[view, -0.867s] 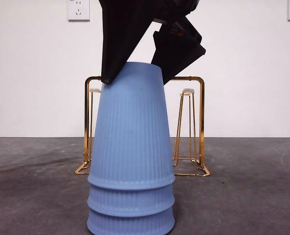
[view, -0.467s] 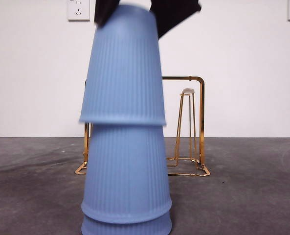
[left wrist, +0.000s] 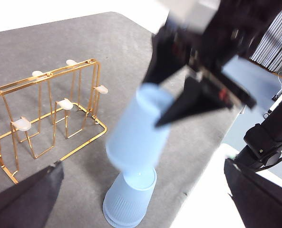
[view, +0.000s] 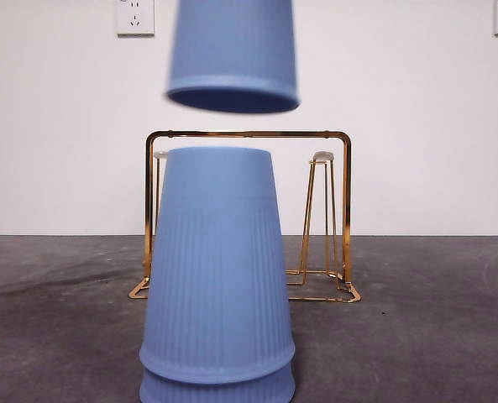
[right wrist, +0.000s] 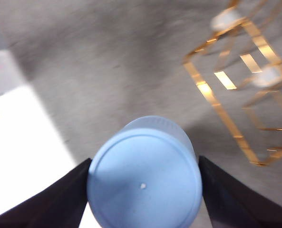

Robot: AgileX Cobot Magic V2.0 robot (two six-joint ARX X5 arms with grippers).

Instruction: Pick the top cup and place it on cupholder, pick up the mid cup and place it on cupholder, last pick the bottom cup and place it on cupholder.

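Only the wrist views show the right end effector (left wrist: 188, 90) gripping the top cup (view: 232, 54).

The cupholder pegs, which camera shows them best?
The left wrist view: it looks down on the cupholder, showing six white-tipped pegs. The front view shows only two peg tips, the rest hidden by the stacked cups. The right wrist view, filled by the lifted cup, catches a blurred corner.

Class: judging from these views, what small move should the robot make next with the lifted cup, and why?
Probably carry it sideways toward the cupholder. The right gripper holds the top cup fully clear of the stack, and the white-tipped pegs all look free.
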